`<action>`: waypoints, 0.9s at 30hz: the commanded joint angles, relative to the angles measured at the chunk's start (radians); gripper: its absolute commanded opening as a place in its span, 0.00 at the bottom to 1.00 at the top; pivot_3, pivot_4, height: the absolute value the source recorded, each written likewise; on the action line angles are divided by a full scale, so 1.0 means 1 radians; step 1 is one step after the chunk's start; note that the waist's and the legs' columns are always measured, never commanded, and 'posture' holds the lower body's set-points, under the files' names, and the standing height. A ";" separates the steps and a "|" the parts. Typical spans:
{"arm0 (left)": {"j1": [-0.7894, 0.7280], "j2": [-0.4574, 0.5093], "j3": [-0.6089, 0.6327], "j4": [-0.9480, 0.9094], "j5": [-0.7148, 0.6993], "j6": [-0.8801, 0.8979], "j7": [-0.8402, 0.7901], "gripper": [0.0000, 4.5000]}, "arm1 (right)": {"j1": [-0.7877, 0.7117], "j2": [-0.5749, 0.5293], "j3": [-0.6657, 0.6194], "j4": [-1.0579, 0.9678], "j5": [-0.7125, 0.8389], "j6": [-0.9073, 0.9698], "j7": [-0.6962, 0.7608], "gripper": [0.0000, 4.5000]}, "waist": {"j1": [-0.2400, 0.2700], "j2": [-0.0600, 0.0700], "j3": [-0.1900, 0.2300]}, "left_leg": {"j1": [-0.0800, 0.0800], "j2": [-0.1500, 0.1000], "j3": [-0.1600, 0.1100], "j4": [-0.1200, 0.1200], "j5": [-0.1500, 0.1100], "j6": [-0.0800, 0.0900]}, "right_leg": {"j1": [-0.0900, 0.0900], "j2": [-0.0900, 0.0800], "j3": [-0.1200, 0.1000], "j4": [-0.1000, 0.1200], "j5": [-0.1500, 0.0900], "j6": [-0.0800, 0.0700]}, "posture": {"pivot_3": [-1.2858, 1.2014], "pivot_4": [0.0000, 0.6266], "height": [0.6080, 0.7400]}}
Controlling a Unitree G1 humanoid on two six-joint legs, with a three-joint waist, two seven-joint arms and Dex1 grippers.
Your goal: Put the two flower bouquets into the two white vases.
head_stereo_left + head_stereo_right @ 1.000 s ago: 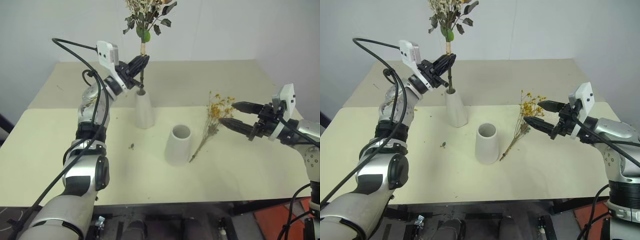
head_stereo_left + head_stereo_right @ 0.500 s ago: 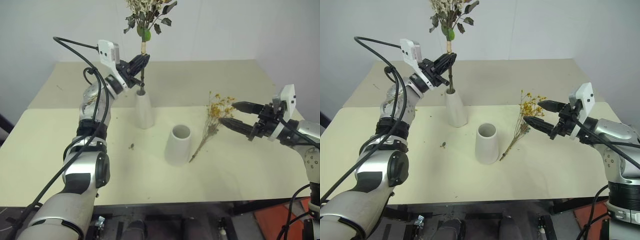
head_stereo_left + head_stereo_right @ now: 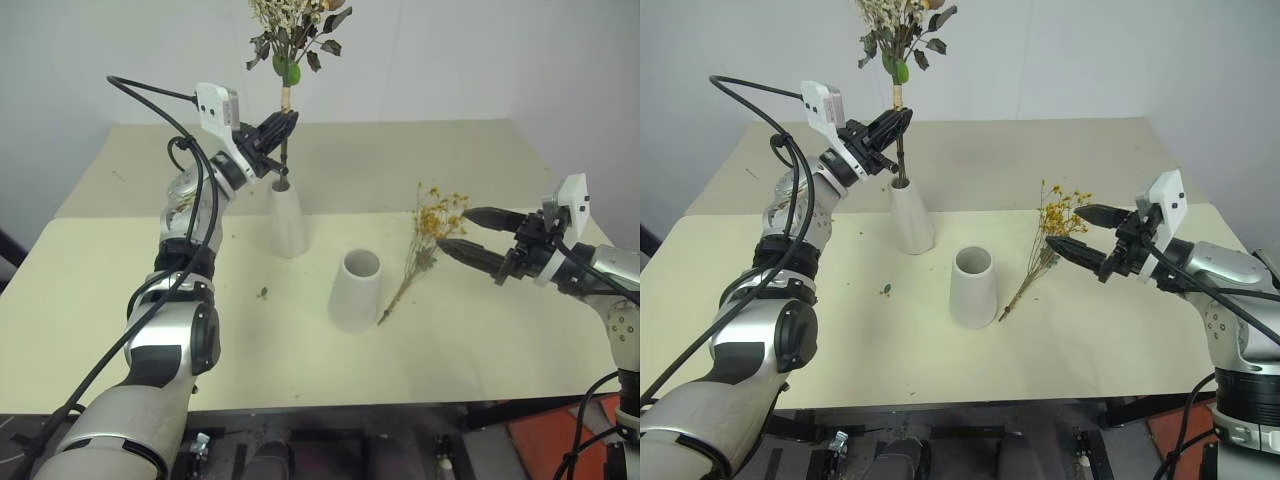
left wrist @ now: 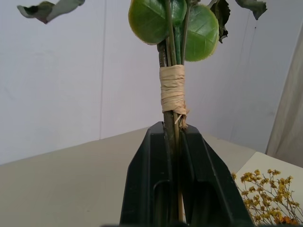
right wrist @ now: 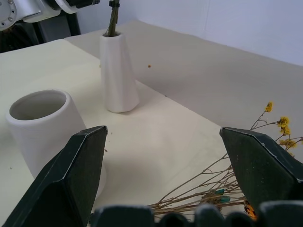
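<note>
Now your left gripper (image 3: 283, 127) has its fingers clamped on the cream-white bouquet (image 3: 293, 30), stem standing nearly upright, blossoms up, its foot inside the tall slim vase (image 3: 287, 218). Your right gripper (image 3: 463, 232) hangs with fingers spread wide just beside the yellow bouquet (image 3: 425, 248), which lies flat on the counter (image 3: 480, 330), blossoms pointing away, stem ends near the wide-mouthed vase (image 3: 357, 290).
</note>
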 commanded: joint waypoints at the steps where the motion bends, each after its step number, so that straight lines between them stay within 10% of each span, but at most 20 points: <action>1: -0.005 0.000 0.007 -0.016 0.003 -0.022 -0.004 0.01 | -0.003 -0.005 -0.043 -0.035 0.024 -0.020 -0.001 1.00 | 0.000 0.000 0.000 | 0.000 0.000 0.000 0.000 0.000 0.000 | 0.000 0.000 0.000 0.000 0.000 0.000 | 0.52 0.24 1.00; 27: -0.044 -0.010 0.043 0.003 0.000 -0.019 0.006 0.01 | 0.001 0.005 -0.044 -0.042 0.023 -0.020 -0.006 1.00 | 0.000 0.000 0.000 | 0.000 0.000 0.000 0.001 0.000 0.000 | 0.000 0.000 0.000 0.000 0.000 0.000 | 0.52 0.24 1.00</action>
